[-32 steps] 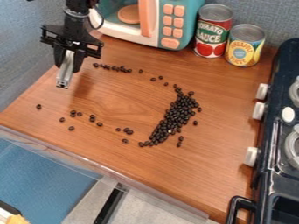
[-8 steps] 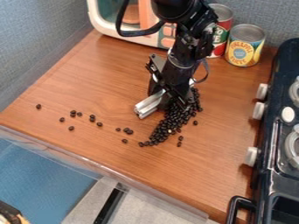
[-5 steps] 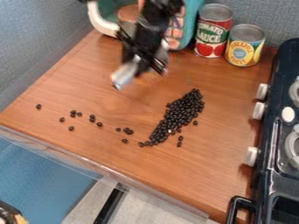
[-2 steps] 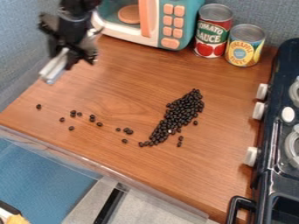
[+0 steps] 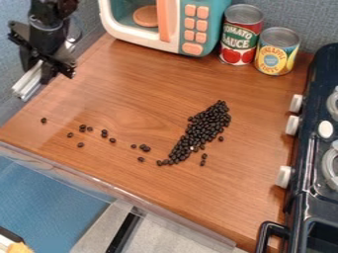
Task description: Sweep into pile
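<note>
Black gripper (image 5: 21, 93), closed around a silvery bar, hangs by the wooden counter's (image 5: 132, 104) left edge. Dark beans (image 5: 201, 129) lie heaped right of center, strays trailing toward the left; two labeled cans (image 5: 240, 42) stand behind.

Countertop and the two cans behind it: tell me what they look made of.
The countertop looks like wood or wood-look laminate, smooth with a light sheen, going by its brown grain. The tomato can and pineapple can seem to be metal with printed labels, judging by their grey, ridged lids.
</note>
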Action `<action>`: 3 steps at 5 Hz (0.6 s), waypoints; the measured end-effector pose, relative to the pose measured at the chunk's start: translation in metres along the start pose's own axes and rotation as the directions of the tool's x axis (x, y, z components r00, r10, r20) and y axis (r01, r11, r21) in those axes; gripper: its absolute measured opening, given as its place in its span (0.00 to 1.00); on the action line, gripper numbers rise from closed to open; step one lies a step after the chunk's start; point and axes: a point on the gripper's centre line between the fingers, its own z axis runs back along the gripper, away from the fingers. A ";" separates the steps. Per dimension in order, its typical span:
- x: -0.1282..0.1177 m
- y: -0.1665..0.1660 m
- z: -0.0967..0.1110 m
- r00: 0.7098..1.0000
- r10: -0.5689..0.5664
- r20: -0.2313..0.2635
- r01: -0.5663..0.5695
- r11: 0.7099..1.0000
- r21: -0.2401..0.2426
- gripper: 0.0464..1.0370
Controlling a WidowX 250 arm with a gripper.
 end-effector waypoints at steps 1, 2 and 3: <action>-0.011 0.002 -0.022 0.999 -0.018 -0.048 0.018 1.000 -0.001 0.34; -0.016 -0.003 -0.035 0.996 -0.030 -0.080 0.029 0.999 -0.013 0.34; -0.023 -0.011 -0.048 0.994 -0.045 -0.098 0.044 0.999 -0.017 0.34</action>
